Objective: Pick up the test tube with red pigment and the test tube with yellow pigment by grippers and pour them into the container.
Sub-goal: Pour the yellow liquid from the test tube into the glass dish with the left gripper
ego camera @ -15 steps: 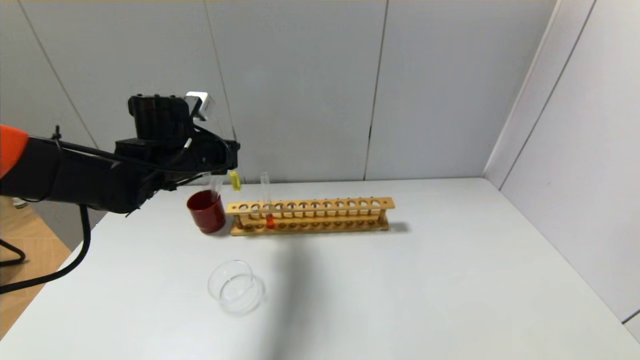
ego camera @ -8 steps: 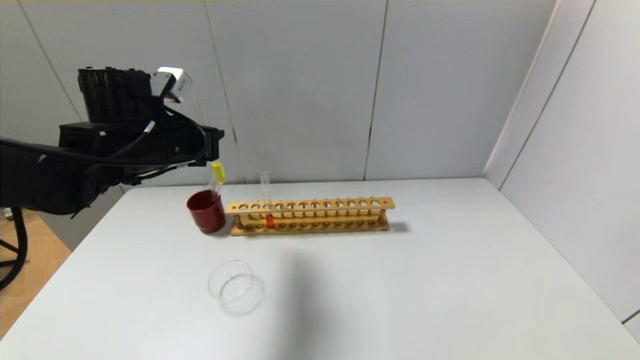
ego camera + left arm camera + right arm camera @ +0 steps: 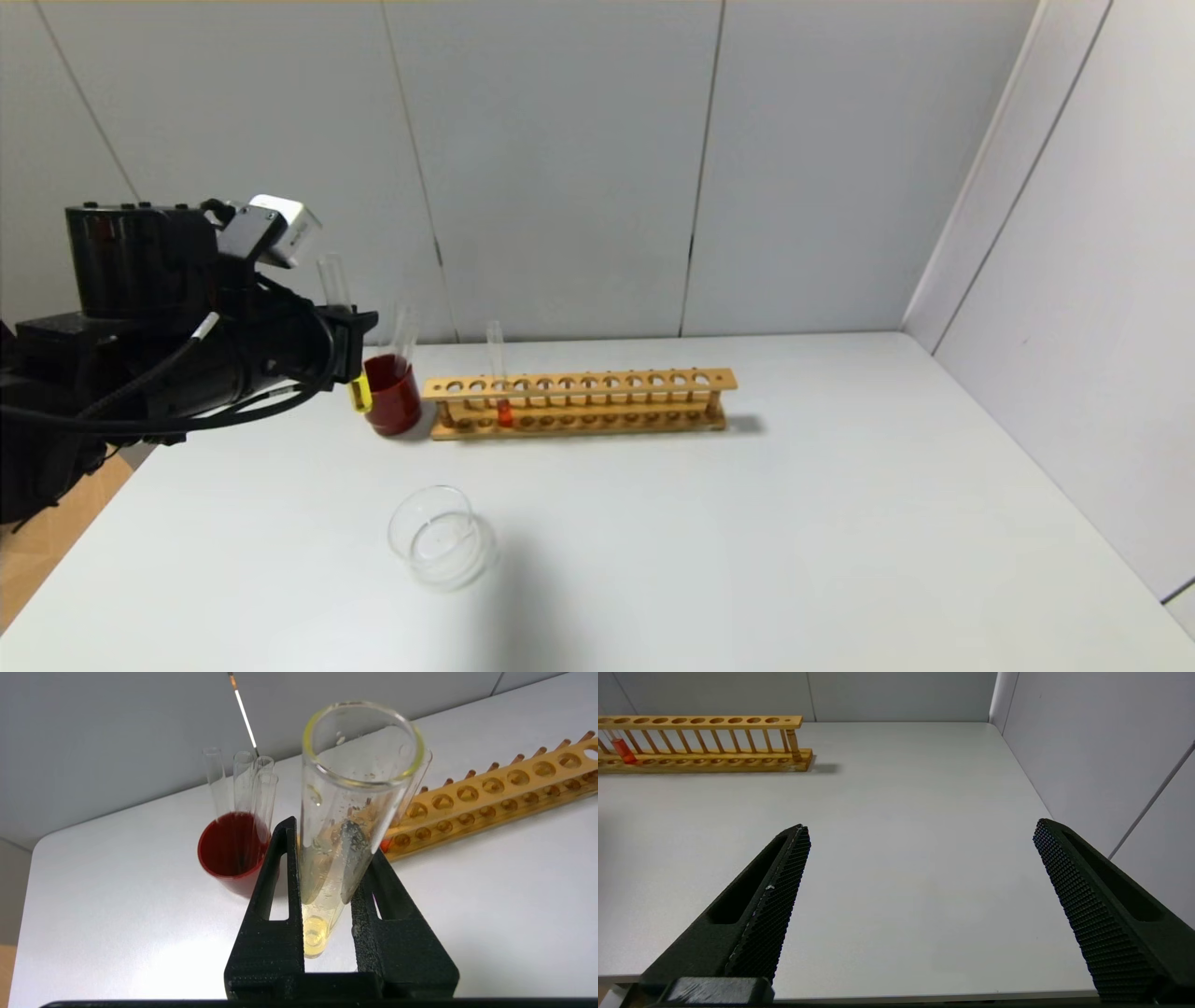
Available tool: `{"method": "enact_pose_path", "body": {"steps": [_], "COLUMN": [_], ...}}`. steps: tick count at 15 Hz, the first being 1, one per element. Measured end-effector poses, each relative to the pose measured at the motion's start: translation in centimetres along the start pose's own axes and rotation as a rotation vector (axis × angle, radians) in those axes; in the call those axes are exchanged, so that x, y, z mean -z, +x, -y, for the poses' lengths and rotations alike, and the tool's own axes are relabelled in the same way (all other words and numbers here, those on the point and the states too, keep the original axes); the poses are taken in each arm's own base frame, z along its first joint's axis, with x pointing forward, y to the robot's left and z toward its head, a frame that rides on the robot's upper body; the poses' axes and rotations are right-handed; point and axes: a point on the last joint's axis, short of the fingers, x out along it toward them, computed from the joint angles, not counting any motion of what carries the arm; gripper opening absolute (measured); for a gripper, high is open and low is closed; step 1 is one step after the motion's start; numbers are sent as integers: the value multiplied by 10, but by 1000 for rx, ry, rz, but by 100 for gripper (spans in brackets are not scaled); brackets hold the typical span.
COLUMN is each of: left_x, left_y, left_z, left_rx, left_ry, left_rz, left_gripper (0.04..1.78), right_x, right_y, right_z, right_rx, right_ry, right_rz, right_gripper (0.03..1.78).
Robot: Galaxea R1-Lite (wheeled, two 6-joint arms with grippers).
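The left gripper (image 3: 327, 872) is clamped on the test tube with yellow pigment (image 3: 348, 812), which is gripped between both fingers (image 3: 280, 891) around the middle of its length. The tube is held roughly upright, mouth upward, with a small amount of yellow liquid collected at its rounded bottom. In the head view, the left gripper (image 3: 353, 359) is seen raised above the left rear part of the surface (image 3: 747, 523), and the yellow end of the tube (image 3: 359, 394) is located just beside the dark red cup (image 3: 392, 397), on its left.

The dark red cup is positioned at the left end of the wooden rack (image 3: 579, 403), close beside it. Several colourless tubes (image 3: 243, 784) are stood inside the cup and lean against its rim.

The test tube with red pigment (image 3: 499, 383) is seated upright in a hole near the left end of the rack, with red-orange liquid visible at its bottom. The remaining holes on view are unoccupied.

The container (image 3: 439, 534) is placed on the surface nearer the robot than the cup and rack, well apart from both and from the held tube. No liquid can be made out in it.

The right gripper (image 3: 920, 896) is held above the right part of the surface with its fingers (image 3: 775, 905) spread wide, and nothing is gripped between them. The right end of the rack is visible in the right wrist view, well apart from this gripper.
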Motion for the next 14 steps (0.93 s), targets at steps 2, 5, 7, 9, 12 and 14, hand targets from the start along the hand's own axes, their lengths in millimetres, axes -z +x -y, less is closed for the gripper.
{"method": "enact_pose_path", "body": {"steps": [2,5,7,9,12,14], "left_x": [9,32,47,59,69,69], "left_y": [-7,-16,-24,-30,-37,-38], "left_z": [1,3,3,-5,-24,-32], "left_rx": [-4,0,39,96,117,163], "left_ry": [1,8,11,39,128,183], "left_rz": [29,50,39,20,9,23], "left_gripper": [33,33,33,33,33,33], "right_x": [0,0,0,0,0,0], "right_y": [0,0,0,0,0,0], "right_z": [0,0,0,0,0,0], "right_rx": [0,0,-1,0,0,0], "right_ry": [0,0,0,0,0,0], "right_rz": [0,0,0,0,0,0], "right_gripper": [175,175,175,175,175,175]}}
